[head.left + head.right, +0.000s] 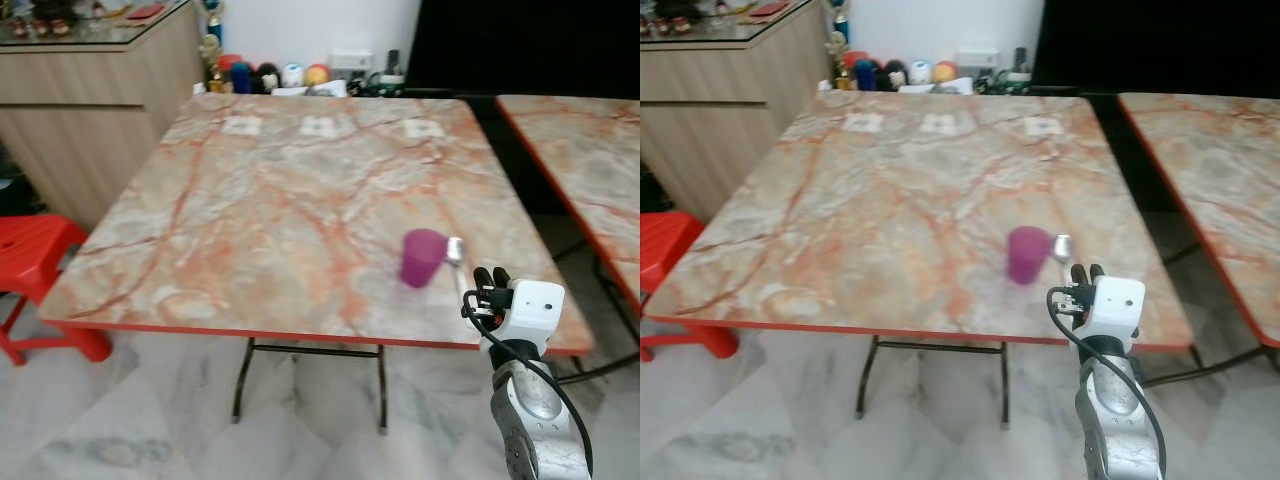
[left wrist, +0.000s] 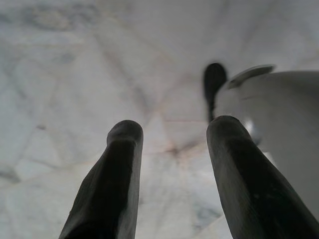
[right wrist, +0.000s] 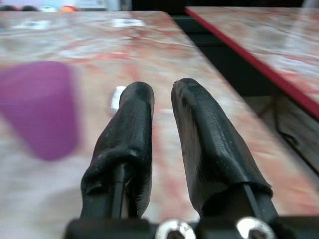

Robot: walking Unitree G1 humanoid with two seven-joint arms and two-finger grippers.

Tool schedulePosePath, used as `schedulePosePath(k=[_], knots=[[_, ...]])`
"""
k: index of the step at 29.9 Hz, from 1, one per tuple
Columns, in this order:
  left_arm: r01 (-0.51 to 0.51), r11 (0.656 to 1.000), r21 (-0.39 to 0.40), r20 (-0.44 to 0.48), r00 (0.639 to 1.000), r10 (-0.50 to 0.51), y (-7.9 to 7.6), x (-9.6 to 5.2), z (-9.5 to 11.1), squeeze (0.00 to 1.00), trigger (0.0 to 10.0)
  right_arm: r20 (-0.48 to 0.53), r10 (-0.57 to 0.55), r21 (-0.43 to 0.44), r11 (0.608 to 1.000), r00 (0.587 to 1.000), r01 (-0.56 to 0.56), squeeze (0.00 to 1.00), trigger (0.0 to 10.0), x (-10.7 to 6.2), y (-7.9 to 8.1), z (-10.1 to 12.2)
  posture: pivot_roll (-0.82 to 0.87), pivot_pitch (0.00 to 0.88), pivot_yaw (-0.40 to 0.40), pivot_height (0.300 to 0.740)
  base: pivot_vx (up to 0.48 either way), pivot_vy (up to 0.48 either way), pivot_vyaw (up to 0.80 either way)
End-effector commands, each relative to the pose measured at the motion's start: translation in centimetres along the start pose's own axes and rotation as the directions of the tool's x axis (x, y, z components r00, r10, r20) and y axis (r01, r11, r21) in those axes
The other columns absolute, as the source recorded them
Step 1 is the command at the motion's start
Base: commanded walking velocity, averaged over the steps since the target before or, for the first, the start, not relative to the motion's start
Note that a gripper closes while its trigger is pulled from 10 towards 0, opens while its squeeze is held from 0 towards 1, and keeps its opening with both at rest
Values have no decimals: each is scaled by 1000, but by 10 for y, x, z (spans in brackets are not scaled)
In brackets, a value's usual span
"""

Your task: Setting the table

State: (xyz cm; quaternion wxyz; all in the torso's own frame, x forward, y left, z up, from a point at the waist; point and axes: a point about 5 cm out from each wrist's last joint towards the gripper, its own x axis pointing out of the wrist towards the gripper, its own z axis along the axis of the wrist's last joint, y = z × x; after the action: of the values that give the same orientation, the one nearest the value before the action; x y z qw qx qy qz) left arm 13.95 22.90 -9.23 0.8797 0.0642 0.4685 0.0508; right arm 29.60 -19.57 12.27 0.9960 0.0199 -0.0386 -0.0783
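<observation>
A purple cup (image 1: pixel 422 257) stands upright on the marble-patterned table (image 1: pixel 250 200), near its front right edge. A metal spoon (image 1: pixel 456 250) lies flat just right of the cup, bowl pointing away from me. My right gripper (image 1: pixel 490 277) hovers at the table's front edge, right beside the spoon's handle end. In the right wrist view its fingers (image 3: pixel 132 124) stand slightly apart with nothing between them, the cup (image 3: pixel 40 107) blurred to one side and the spoon's bowl (image 3: pixel 117 97) beyond. My left gripper (image 2: pixel 174 129) hangs open over the marble floor.
A second marble table (image 1: pixel 590 150) stands to the right across a narrow gap. A red plastic stool (image 1: pixel 35 250) sits at the left by a wooden counter (image 1: pixel 90 100). Small white cards (image 1: pixel 320 126) lie along the table's far side, with colourful items (image 1: pixel 270 75) behind it.
</observation>
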Motion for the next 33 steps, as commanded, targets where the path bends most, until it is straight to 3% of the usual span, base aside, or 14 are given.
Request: schedulePosePath(k=[1, 3, 4, 5, 6, 17, 18, 19, 22, 23, 33], knots=[[1, 1000, 7, -18, 1000, -1, 1, -1, -5, 0, 10000, 0, -17, -1, 1000, 1000, 17, 0, 10000, 1, -4, 2, -12, 125, -37, 740, 0, 0, 0], [1, 1000, 11, -17, 1000, -1, 1, -1, -5, 0, 10000, -5, -16, -6, 1000, 1000, 16, 0, 10000, 3, -4, 2, -13, 124, -36, 740, 0, 0, 0], [1, 1000, 11, -16, 1000, 0, 2, -1, -4, 0, 10000, -20, -19, -11, 1000, 1000, 19, 863, 10000, 6, -4, 1, -13, 124, -36, 740, 0, 0, 0], [1, 1000, 11, -16, 1000, 0, 2, -1, -4, 0, 10000, -20, -19, -11, 1000, 1000, 19, 863, 10000, 6, -4, 1, -13, 124, -36, 740, 0, 0, 0], [0, 1000, 10, -14, 1000, 0, 2, -1, -3, 0, 10000, -29, -16, -4, 1000, 999, 16, 1000, 10000, 9, -3, 0, -11, 123, -37, 740, 0, 0, 0], [2, 1000, -1, -10, 1000, -2, -1, 0, -1, 0, 10000, -42, 59, 1, 998, 997, -59, 1000, 10000, 16, 11, 1, -9, 112, -41, 740, 0, 0, 0], [3, 1000, -4, -9, 1000, -3, -1, 0, 0, 0, 10000, -44, 67, -2, 998, 997, -67, 639, 10000, 16, 12, 1, -9, 112, -41, 740, 0, 0, 0], [3, 1000, -7, -9, 1000, -3, -2, 0, 0, 0, 10000, -43, 72, -1, 997, 997, -72, 0, 10000, 16, 13, 1, -10, 109, -41, 740, 0, 0, 0], [3, 1000, -13, -8, 1000, -3, -1, 0, 0, 0, 10000, -50, 85, -3, 996, 995, -85, 0, 10000, 16, 15, -1, -10, 106, -42, 740, 0, 0, 0], [4, 1000, -12, -8, 1000, -4, -2, 0, 0, 0, 10000, -53, 100, 8, 995, 994, -100, 1000, 10000, 17, 17, -2, -10, 105, -42, 740, 0, 0, 0], [8, 1000, -22, -11, 1000, -8, 0, 0, -2, 0, 10000, -93, 160, 8, 987, 983, -160, 1000, 10000, 21, 28, -8, -5, 111, -47, 740, 0, 0, 0]])
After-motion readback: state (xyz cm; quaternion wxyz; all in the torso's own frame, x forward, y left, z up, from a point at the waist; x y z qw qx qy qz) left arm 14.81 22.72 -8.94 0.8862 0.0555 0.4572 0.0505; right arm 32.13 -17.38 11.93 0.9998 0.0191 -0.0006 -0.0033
